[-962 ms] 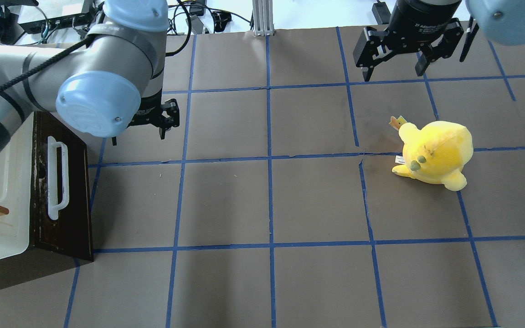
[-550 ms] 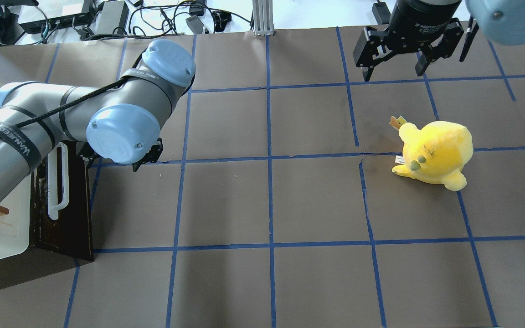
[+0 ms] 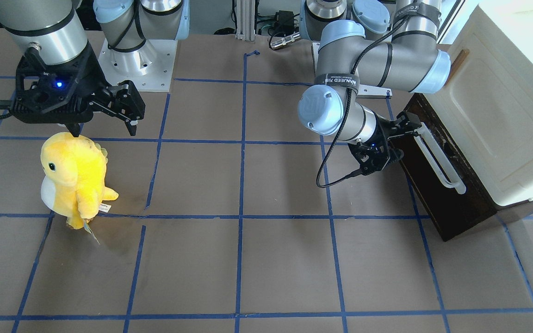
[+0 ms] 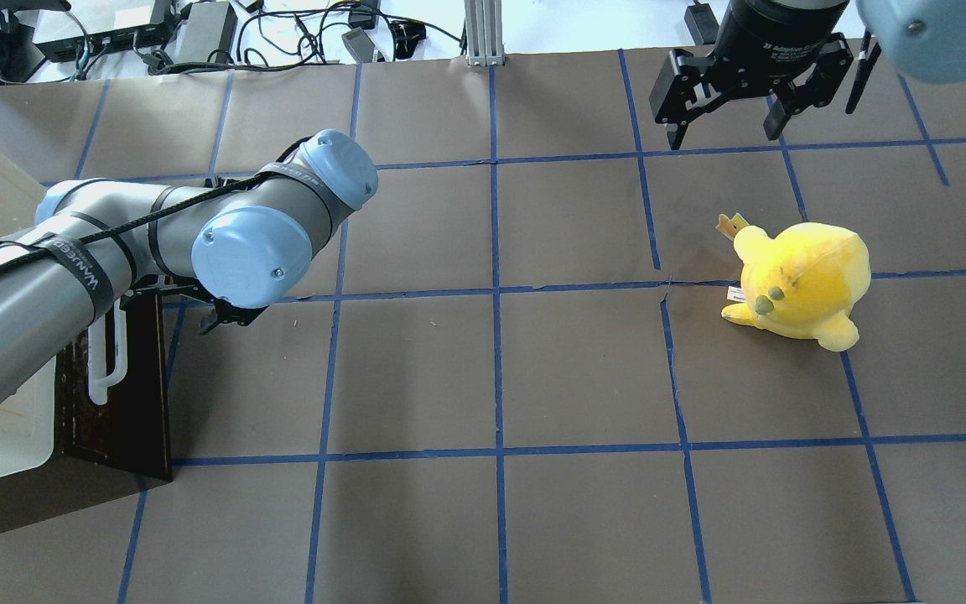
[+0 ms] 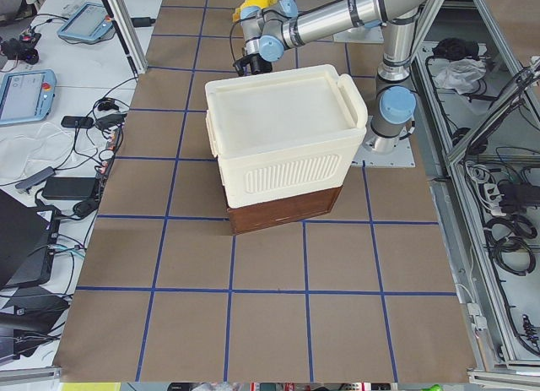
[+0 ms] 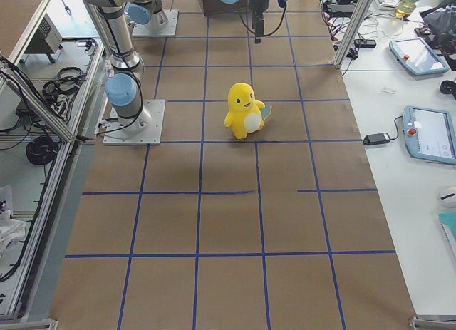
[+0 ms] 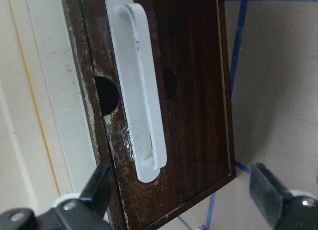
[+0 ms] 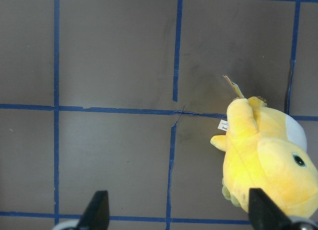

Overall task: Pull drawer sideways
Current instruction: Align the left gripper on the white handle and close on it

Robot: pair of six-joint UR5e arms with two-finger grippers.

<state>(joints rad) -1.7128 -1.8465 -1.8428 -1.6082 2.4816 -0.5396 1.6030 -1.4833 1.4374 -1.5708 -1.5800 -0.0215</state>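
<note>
Overhead, starts at the lower left edge with the drawer, dark wooden front turned toward frame right, under the cream cabinet. Just right of its white handle, mostly hidden beneath the arm, places the left gripper; in the wrist view, shows its fingers apart, the handle's end framed between them, not clamped on it. Further right, on the brown worktop, sets a yellow plush toy right of centre. At the upper right, hangs the right gripper, fingers spread wide.
</note>
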